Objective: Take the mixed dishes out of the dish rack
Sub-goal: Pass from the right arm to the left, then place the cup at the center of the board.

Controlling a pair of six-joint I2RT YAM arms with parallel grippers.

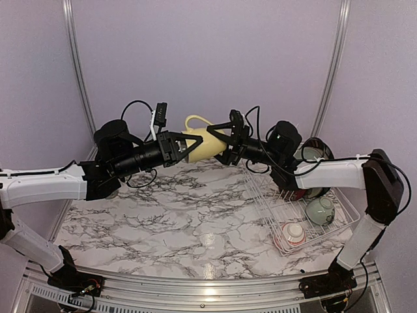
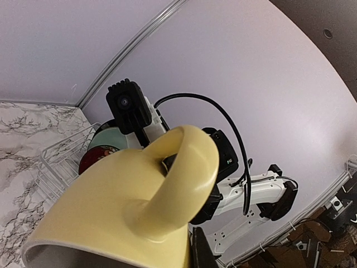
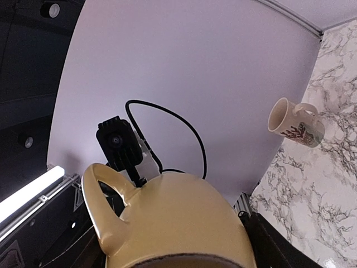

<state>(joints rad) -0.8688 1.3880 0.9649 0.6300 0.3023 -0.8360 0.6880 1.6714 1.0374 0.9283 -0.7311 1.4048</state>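
We are mid-handover. The yellow mug [image 1: 203,145] hangs over the far middle of the table, left of the dish rack [image 1: 273,208]. The left gripper [image 1: 184,147] pinches its left end and the right gripper [image 1: 221,135] clasps its body. Next, we judge, the right must let go first.

No lettering I can read anywhere, a tiny white mark on the black housing [image 2: 226,152] at 3 o'clock of the yellow mug [image 2: 106,209] too small to make out, cream printed mug [image 3: 295,124] bears a reddish-brown motif, no words.
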